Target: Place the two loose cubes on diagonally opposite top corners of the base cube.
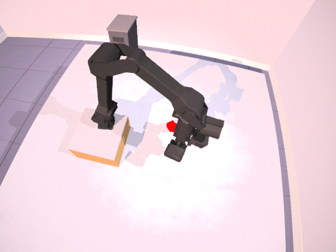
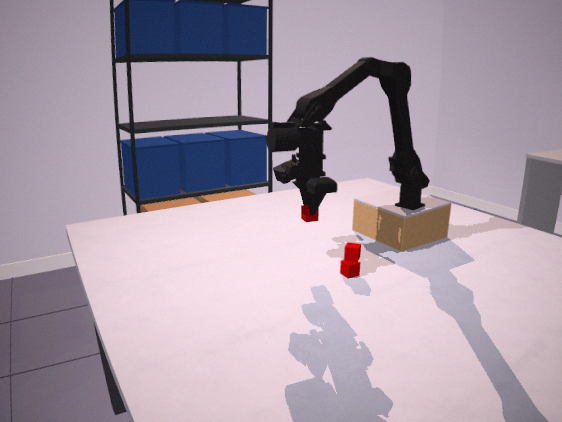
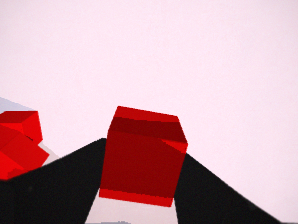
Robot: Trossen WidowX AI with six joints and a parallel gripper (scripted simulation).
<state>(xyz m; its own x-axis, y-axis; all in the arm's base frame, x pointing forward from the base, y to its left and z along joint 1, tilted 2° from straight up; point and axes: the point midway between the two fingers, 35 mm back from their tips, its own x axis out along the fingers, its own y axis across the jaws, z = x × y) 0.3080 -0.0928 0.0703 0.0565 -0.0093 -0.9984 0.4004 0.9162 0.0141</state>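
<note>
The red base cube [image 2: 350, 269] stands on the table. One loose red cube [image 2: 352, 251] rests on top of it, shifted a little to one side and looking level in the exterior view. This stack [image 3: 19, 152] shows at the left edge in the wrist view; in the top view only a red patch of it [image 1: 171, 126] shows beside the arm. My gripper [image 2: 310, 211] [image 3: 142, 152] is shut on the other loose red cube, which is raised above the table, up and to the left of the stack in the exterior view. The fingertips are hidden in the top view.
The arm stands on a wooden box [image 1: 95, 157] [image 2: 425, 227] with a pale top, on the white table [image 1: 179, 215] [image 2: 210, 310]. Behind the table is a shelf rack with blue bins [image 2: 200, 162]. A grey cabinet [image 1: 122, 24] stands beyond the table.
</note>
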